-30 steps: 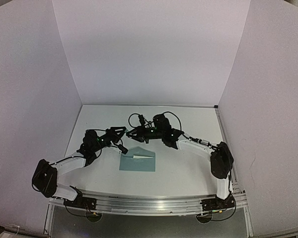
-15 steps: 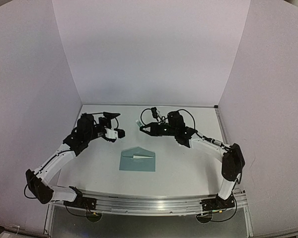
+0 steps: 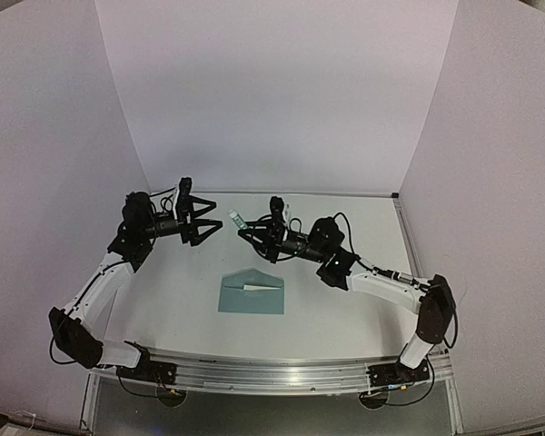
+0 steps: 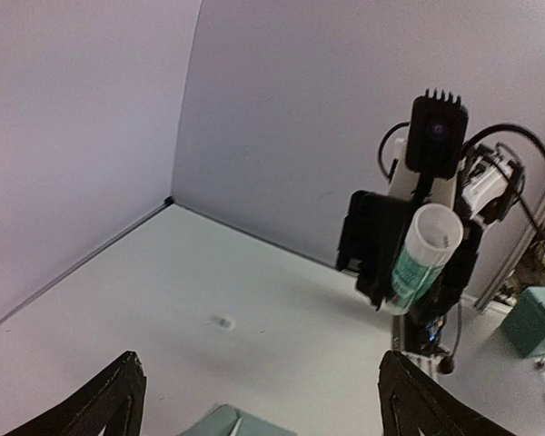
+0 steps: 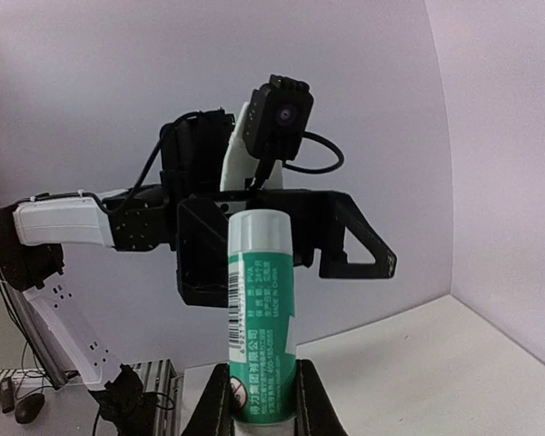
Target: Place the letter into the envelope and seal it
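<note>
- Found envelope (image 3: 252, 292) lying flat on table (image 3: 327, 320), near front edge, between the two arm bases, well apart from both claws.
- Noted pale sliver (image 3: 255, 287) at its flap line; too small to identify.
- Saw right gripper (image 3: 247, 229) raised above table, pinching green-and-white glue stick (image 3: 237, 219) by lower end, white end aimed at left arm.
- Saw left gripper (image 3: 204, 221) raised as well, fingers (image 4: 118, 404) spread wide, holding nothing, facing the stick, near but not touching.
- Spotted tiny white piece (image 4: 223, 321) on table beyond envelope corner in left wrist view.
</note>
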`<act>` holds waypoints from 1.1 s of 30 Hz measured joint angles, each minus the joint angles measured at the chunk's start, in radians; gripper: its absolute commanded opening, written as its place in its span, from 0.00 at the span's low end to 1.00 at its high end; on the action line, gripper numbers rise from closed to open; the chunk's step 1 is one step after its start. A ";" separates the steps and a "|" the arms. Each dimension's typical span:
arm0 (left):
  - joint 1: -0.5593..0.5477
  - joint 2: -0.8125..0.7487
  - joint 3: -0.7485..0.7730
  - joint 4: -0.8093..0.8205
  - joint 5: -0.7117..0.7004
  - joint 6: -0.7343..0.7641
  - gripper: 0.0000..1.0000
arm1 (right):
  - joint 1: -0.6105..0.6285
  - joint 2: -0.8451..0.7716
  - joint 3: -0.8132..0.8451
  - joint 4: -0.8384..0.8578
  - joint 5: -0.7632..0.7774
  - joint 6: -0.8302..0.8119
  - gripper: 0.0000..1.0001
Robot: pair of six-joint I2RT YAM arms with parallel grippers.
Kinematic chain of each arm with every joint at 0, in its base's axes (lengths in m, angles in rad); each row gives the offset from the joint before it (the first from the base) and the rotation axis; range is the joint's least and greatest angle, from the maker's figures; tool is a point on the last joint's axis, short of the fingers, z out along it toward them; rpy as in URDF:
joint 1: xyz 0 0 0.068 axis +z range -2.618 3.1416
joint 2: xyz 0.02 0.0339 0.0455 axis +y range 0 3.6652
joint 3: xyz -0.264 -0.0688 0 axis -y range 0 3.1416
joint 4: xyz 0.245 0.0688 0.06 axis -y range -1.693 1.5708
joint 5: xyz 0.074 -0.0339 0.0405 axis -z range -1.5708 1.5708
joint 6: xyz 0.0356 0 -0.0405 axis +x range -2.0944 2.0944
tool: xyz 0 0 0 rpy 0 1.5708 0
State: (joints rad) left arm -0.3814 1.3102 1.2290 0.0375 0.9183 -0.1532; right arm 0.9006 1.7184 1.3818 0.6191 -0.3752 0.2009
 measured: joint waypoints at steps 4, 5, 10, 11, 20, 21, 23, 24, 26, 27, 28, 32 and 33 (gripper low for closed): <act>-0.010 0.000 -0.028 0.184 0.071 -0.190 0.83 | 0.003 0.038 0.031 0.028 -0.001 -0.047 0.00; -0.012 0.000 -0.028 0.224 0.083 -0.219 0.82 | 0.003 0.046 0.036 0.032 -0.002 -0.053 0.00; -0.030 0.000 -0.029 0.341 0.133 -0.282 0.78 | 0.003 0.077 0.062 0.044 -0.006 -0.061 0.00; -0.034 0.000 -0.029 0.351 0.137 -0.284 0.77 | 0.003 0.083 0.070 0.045 -0.010 -0.060 0.00; -0.060 0.019 -0.029 0.383 0.144 -0.296 0.62 | 0.004 0.139 0.140 0.071 -0.046 -0.037 0.00; -0.063 0.022 -0.027 0.382 0.143 -0.291 0.60 | 0.004 0.142 0.143 0.070 -0.048 -0.034 0.00; -0.067 0.027 -0.026 0.382 0.142 -0.286 0.54 | 0.004 0.147 0.147 0.071 -0.049 -0.031 0.00; -0.069 0.029 -0.025 0.381 0.141 -0.283 0.52 | 0.004 0.148 0.148 0.070 -0.051 -0.028 0.00; -0.074 0.031 -0.025 0.378 0.138 -0.269 0.51 | 0.004 0.148 0.150 0.070 -0.055 -0.023 0.00; -0.077 0.033 -0.024 0.375 0.137 -0.265 0.50 | 0.004 0.148 0.152 0.071 -0.057 -0.021 0.00; -0.079 0.034 -0.023 0.372 0.136 -0.261 0.49 | 0.004 0.148 0.154 0.071 -0.060 -0.020 0.00; -0.085 0.039 -0.012 0.359 0.134 -0.247 0.43 | 0.004 0.148 0.168 0.073 -0.067 -0.017 0.00; -0.085 0.040 -0.009 0.357 0.134 -0.243 0.42 | 0.004 0.148 0.171 0.074 -0.067 -0.017 0.00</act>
State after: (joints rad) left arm -0.4667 1.3498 1.2197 0.3940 1.0523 -0.3967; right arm 0.9043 1.8664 1.5533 0.6928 -0.4422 0.1840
